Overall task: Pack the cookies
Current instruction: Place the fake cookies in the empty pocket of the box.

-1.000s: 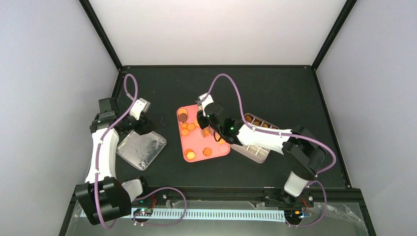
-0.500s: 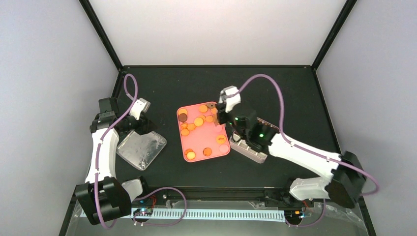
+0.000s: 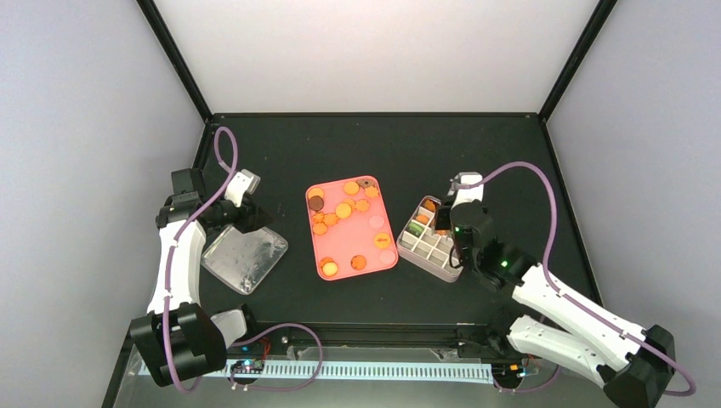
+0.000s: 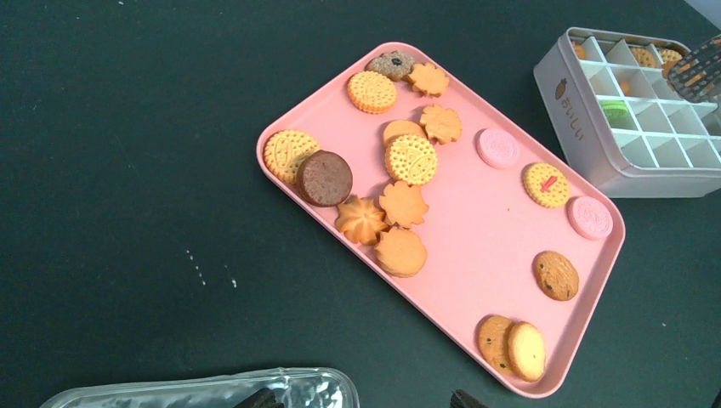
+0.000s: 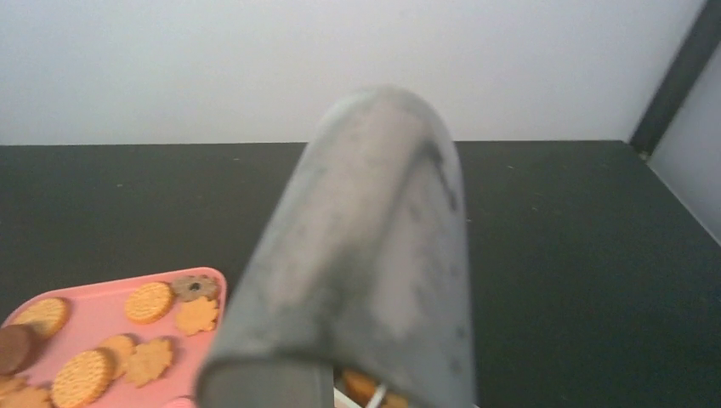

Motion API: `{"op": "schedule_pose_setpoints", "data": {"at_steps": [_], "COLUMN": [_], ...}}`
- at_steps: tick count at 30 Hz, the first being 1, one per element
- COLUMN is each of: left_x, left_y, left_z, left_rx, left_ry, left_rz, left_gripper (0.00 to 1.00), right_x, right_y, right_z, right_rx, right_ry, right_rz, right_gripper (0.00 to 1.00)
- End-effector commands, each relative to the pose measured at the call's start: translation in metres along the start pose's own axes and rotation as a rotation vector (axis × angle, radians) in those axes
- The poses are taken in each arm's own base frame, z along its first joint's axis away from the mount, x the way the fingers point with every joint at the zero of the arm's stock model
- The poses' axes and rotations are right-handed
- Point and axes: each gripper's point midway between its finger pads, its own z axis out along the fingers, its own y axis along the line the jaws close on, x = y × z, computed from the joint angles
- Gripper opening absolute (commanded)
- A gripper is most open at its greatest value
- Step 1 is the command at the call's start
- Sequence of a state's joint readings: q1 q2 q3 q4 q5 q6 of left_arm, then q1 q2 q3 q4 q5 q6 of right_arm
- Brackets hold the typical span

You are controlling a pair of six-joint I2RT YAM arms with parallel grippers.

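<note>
Several cookies (image 3: 343, 209), mostly orange and golden with one dark brown and two pale pink, lie on a pink tray (image 3: 353, 242), also in the left wrist view (image 4: 411, 159). A white compartment box (image 3: 434, 255) right of the tray holds a few orange cookies and a green one (image 4: 614, 109). My right gripper (image 3: 448, 217) is over the box's far end, shut on metal tongs (image 5: 374, 238) that fill its wrist view. The tongs' tip (image 4: 699, 70) hangs over the box with something orange in it. My left gripper (image 3: 246, 219) is open at the far edge of a clear lid.
The clear plastic lid (image 3: 245, 255) lies left of the tray on the black table, and shows at the bottom of the left wrist view (image 4: 195, 393). Black frame posts and pale walls enclose the table.
My right arm has swung right with the tongs, from over the pink tray to over the compartment box. The left arm has not moved.
</note>
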State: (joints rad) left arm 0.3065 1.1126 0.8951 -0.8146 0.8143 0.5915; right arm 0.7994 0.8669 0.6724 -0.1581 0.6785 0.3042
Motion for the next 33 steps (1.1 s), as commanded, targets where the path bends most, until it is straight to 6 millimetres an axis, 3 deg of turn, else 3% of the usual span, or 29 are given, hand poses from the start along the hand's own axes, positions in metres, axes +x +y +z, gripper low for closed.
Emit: {"op": "schedule_pose_setpoints", "data": {"at_steps": [1, 12, 18, 33], "left_x": [-0.014, -0.014, -0.015, -0.018], "left_y": [-0.001, -0.003, -0.003, -0.004], "left_z": [-0.006, -0.006, -0.007, -0.008], "left_rx": [0.009, 0.012, 0.012, 0.016], "left_ry": [-0.038, -0.041, -0.043, -0.051], "left_rz": [0.034, 0.034, 0.036, 0.042], "left_gripper": [0.53, 0.53, 0.53, 0.53], "right_x": [0.002, 0.000, -0.006, -0.009], "right_y": [-0.034, -0.052, -0.049, -0.045], "right_z": [-0.007, -0.004, 0.002, 0.005], "right_rx": [0.141, 0.208, 0.196, 0.176], "right_ry": [-0.012, -0.026, -0.035, -0.035], "right_rz": [0.045, 0.044, 0.040, 0.044], "right_gripper": [0.24, 0.27, 0.33, 0.33]}}
